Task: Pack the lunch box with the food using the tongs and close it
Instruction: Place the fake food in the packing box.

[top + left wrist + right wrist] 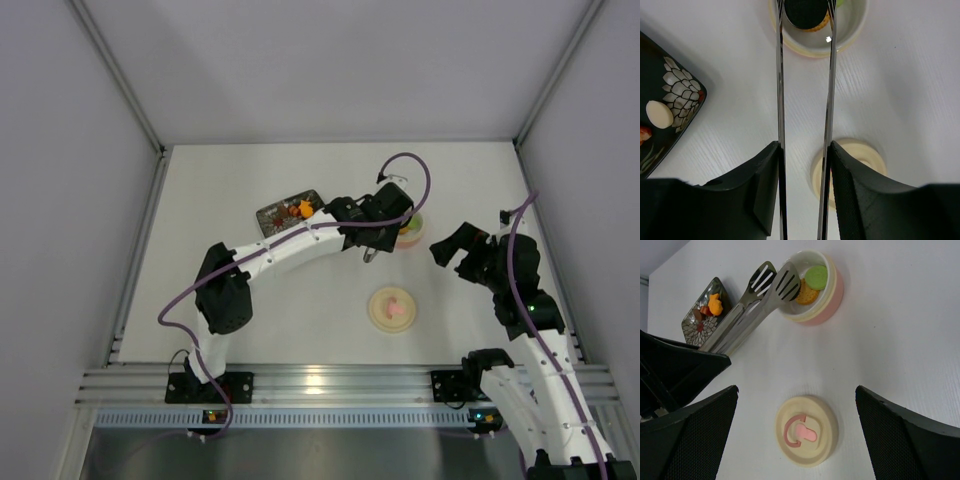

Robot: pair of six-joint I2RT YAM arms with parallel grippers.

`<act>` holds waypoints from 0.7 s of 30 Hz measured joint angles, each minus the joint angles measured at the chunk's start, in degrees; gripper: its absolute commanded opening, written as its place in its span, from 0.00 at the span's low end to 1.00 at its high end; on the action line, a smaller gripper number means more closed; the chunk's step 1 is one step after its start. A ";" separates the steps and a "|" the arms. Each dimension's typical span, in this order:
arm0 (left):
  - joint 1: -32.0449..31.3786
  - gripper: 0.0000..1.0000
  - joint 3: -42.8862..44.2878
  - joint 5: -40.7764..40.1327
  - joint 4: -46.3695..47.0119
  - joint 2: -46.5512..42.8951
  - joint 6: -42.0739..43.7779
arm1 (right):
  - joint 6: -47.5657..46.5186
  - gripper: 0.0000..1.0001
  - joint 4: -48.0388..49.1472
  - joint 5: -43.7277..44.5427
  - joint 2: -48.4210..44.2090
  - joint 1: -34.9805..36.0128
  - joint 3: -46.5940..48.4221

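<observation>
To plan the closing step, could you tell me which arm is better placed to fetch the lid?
Right: the right gripper hangs open facing the lid; the left gripper holds the tongs.

- Showed pink lunch box bowl at top centre, green and orange food inside.
- Caught tongs reaching over its left rim.
- Found lid lower centre, apart.

A dark square plate lies on the white table, left of centre and toward the far side. It carries what seems a pearly flower pattern. Grey walls enclose the table, and a ribbed metal rail runs along its near edge.
</observation>
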 measured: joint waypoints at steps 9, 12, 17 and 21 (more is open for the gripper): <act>0.00 0.48 0.00 -0.02 0.04 0.00 0.24 | 0.00 0.99 0.00 0.00 0.00 0.00 0.00; -0.02 0.48 0.00 -0.20 0.04 0.00 0.39 | 0.00 0.99 0.00 0.00 0.00 0.00 0.00; -0.46 0.48 -0.39 -1.68 0.00 -1.18 0.61 | 0.02 0.99 0.04 -0.02 0.00 0.00 0.00; -1.11 0.48 -5.68 -3.78 0.15 -8.61 0.33 | 0.04 1.00 0.09 -0.04 0.00 0.00 -0.02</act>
